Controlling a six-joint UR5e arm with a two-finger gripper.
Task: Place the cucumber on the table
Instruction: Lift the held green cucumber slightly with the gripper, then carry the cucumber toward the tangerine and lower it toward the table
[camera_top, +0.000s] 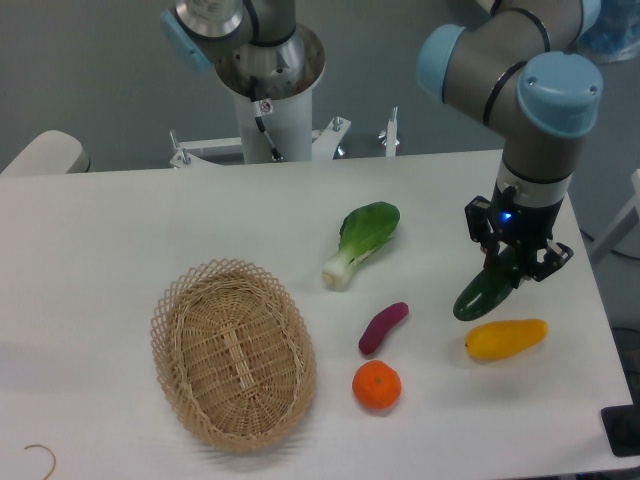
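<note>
The cucumber is a glossy dark green cylinder at the right of the white table. It hangs tilted, its upper end between the fingers of my gripper, its lower left end well above the tabletop, in the picture just above the yellow fruit. The gripper is shut on the cucumber's upper end. The cucumber's low tip does not touch the table.
A bok choy lies mid-table. A purple sweet potato and an orange lie left of the yellow fruit. An oval wicker basket stands front left. The arm's base column stands at the back edge.
</note>
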